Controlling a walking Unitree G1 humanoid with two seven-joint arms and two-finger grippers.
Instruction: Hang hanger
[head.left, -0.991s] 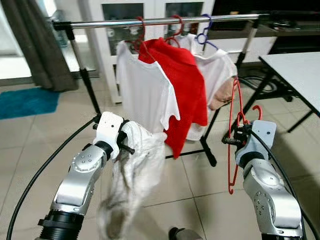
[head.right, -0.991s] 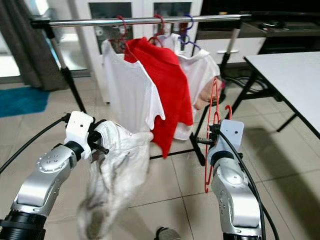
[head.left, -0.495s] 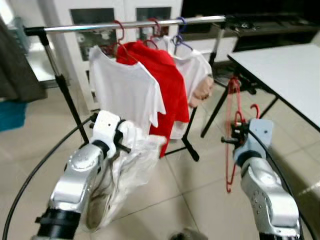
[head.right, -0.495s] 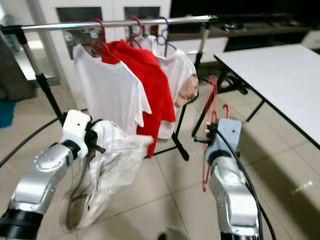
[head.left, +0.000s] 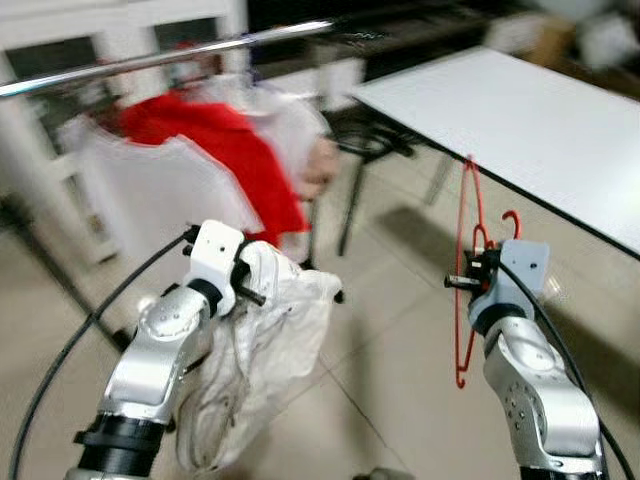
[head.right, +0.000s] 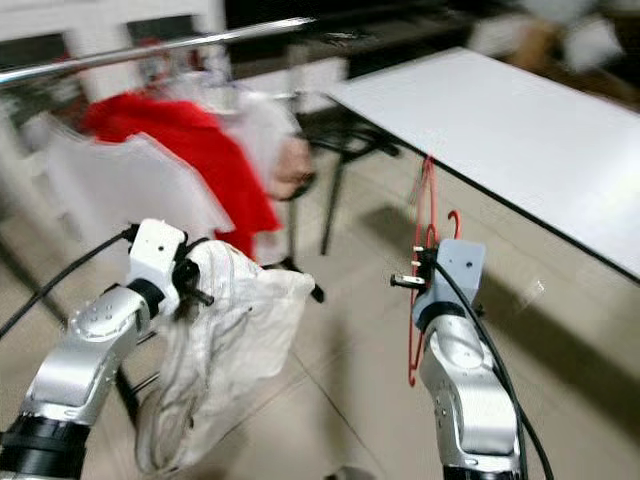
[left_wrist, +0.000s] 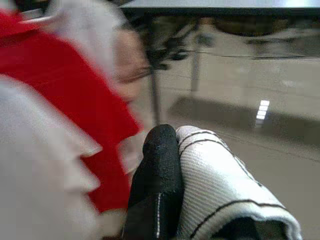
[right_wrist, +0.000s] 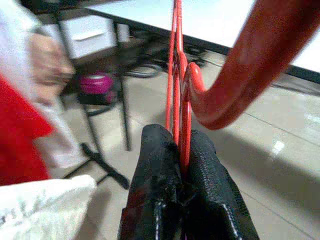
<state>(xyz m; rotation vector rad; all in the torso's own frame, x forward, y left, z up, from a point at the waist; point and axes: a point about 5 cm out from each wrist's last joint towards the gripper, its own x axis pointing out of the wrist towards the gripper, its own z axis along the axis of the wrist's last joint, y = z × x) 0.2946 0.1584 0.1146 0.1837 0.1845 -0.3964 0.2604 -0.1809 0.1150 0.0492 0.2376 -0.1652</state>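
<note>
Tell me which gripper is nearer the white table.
Right. The right gripper, shut on the red hanger, sits just below the white table edge. The left gripper, holding the white garment, is farther, toward the clothes rack.

The two eye views look down from the head. They share both arms, the rack (head.left: 160, 60) and table (head.left: 520, 130). Each wrist view looks close along its own fingers
</note>
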